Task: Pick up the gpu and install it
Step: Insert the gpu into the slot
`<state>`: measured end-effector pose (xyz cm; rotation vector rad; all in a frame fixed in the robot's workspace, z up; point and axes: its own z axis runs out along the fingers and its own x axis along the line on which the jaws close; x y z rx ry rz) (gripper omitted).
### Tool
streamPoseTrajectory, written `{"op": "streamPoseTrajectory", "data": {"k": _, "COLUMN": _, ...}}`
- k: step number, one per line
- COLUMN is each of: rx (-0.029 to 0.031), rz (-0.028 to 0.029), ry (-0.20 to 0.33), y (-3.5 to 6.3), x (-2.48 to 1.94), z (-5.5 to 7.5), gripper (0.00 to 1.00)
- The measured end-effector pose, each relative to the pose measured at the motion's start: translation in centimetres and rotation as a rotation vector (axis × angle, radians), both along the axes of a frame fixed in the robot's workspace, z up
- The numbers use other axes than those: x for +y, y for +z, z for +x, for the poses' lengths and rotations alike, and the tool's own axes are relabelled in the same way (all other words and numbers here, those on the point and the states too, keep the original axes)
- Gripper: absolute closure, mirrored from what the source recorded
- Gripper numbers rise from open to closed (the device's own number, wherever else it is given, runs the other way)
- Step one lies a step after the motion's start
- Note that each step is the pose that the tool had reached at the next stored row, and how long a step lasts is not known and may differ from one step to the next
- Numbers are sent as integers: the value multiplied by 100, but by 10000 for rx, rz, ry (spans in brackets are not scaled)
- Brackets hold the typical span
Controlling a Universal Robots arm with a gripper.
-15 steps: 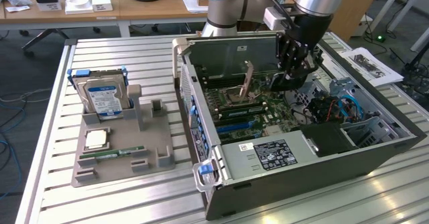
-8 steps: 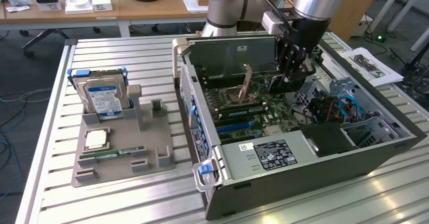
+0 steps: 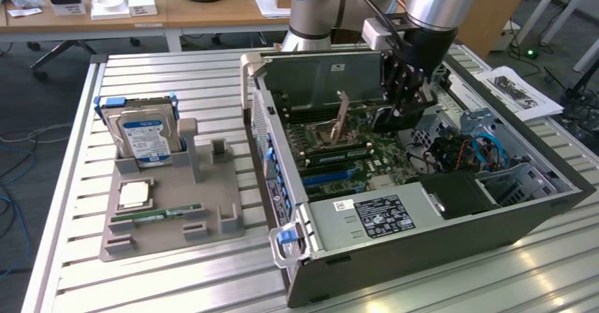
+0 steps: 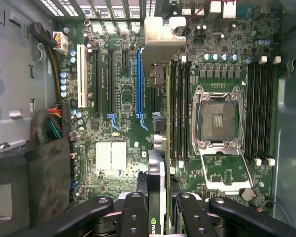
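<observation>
slatted table (image 3: 168, 81), jaws clamping gpu (image 4: 156, 180) edge-on above motherboard (image 4: 123, 98), case walls (image 4: 19, 74) well apart

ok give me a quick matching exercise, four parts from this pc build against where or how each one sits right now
1 gpu
2 hard drive
3 ram stick
4 cpu socket

a lying flat in the grey holder
b open and empty on the motherboard
c standing on edge in the grey holder
d clamped in the gripper over the motherboard

Pairs: 1-d, 2-c, 3-a, 4-b
</observation>
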<state>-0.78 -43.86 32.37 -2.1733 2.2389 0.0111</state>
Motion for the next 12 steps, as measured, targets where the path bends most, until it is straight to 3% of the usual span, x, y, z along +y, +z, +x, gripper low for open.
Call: {"op": "streamPoseTrajectory", "data": {"k": 12, "rx": -1, "rz": 2, "ry": 1, "y": -13, "x": 0, "z": -177, "gripper": 73}}
